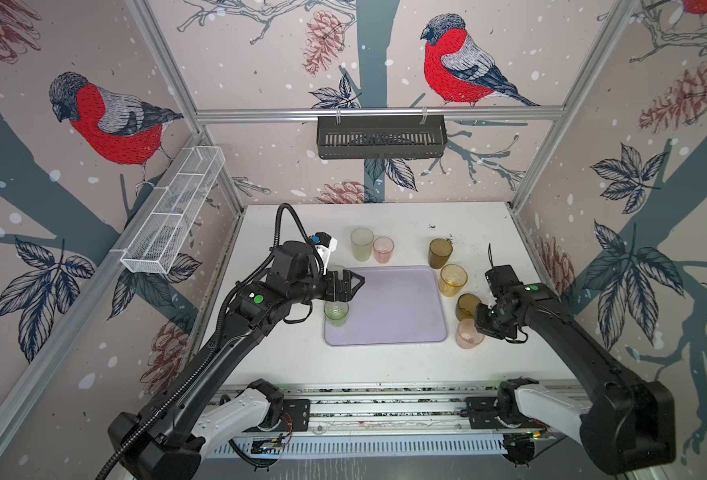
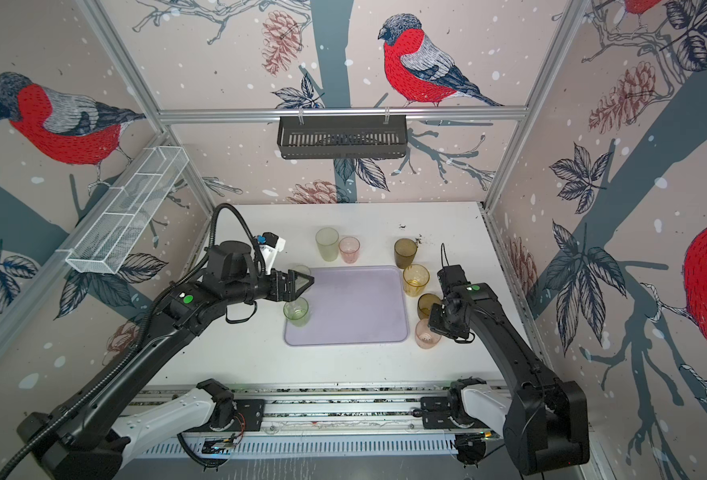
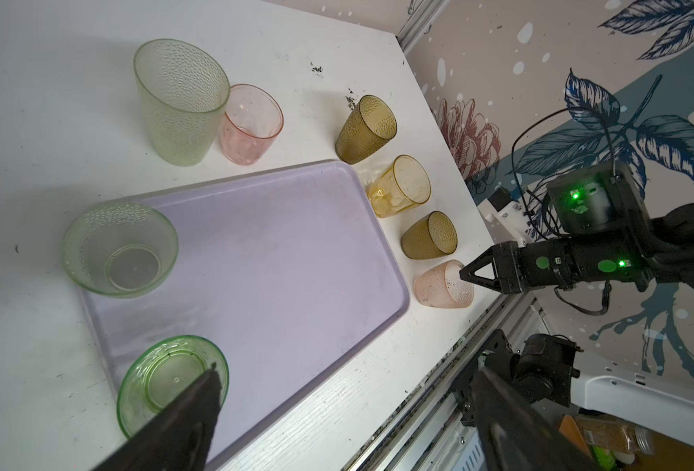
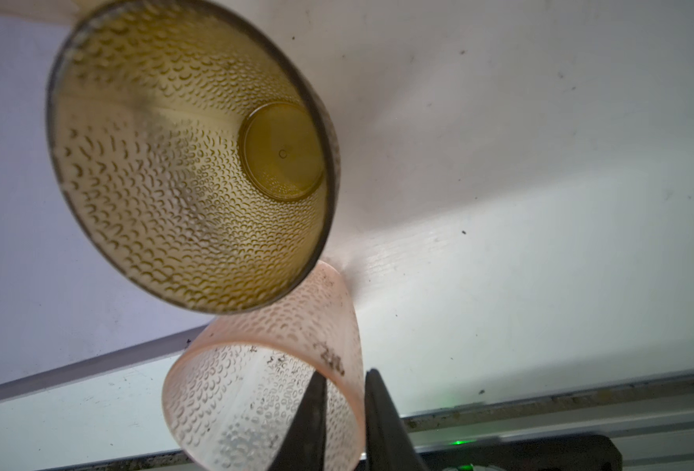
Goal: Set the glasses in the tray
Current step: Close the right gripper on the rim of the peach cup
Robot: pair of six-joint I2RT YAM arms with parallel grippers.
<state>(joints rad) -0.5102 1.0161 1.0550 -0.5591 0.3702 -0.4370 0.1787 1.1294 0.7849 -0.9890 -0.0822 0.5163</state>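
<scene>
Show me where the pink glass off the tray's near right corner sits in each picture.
In a top view: pink glass right of centre, off the tray's near right corner.
In a top view: same spot, slightly leftward.
Left wrist: last in the row of four glasses past the tray.
Right wrist: close up in the foreground.
Shared landmark: the dark amber glass beside it.

Tray mid-table, glasses on and around it.
Two on its left edge, two just beyond far edge, four in row along right side.
</scene>
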